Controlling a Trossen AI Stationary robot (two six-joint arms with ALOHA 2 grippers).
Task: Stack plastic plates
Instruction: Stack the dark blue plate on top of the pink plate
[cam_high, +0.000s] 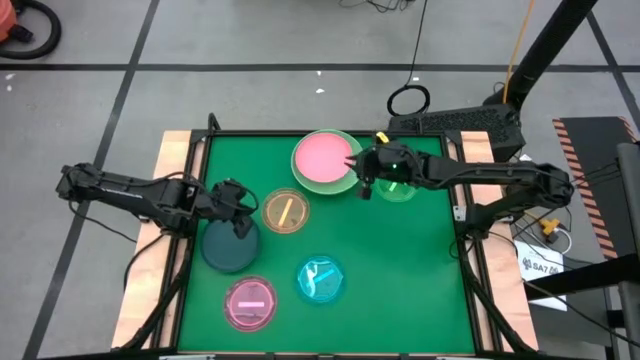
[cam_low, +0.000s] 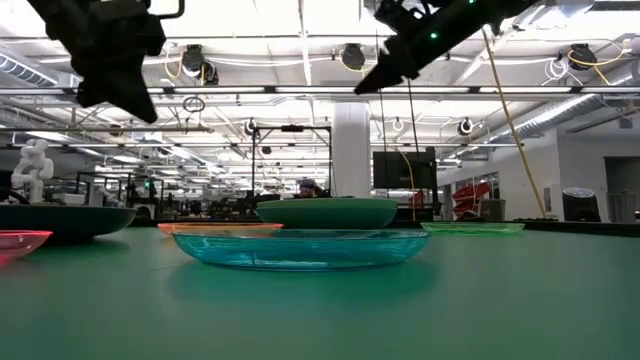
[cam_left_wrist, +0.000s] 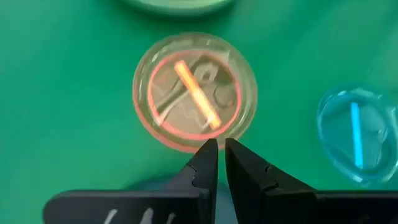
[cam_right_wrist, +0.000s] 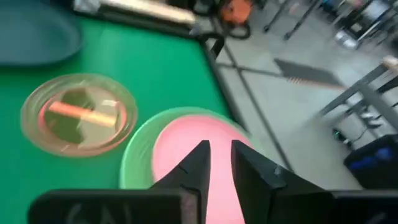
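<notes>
A pink plate (cam_high: 322, 155) lies in a large light-green plate (cam_high: 345, 183) near the table's far edge. Separately on the green mat rest an amber plate (cam_high: 285, 210), a dark teal plate (cam_high: 228, 250), a magenta plate (cam_high: 250, 303), a cyan plate (cam_high: 320, 280) and a small green plate (cam_high: 397, 190). My left gripper (cam_left_wrist: 221, 149) hovers shut between the dark teal and amber plates, holding nothing. My right gripper (cam_right_wrist: 219, 152) hangs above the pink plate's right edge, fingers nearly together, also holding nothing. In the low view both grippers (cam_low: 368, 85) are raised well above the plates.
The mat has a black frame (cam_high: 210, 135) and wooden side boards (cam_high: 170, 150). Free mat lies at the right and near-right part of the table (cam_high: 420, 270). Beyond the far edge are a cable loop and a dark stand base (cam_high: 460, 122) on the floor.
</notes>
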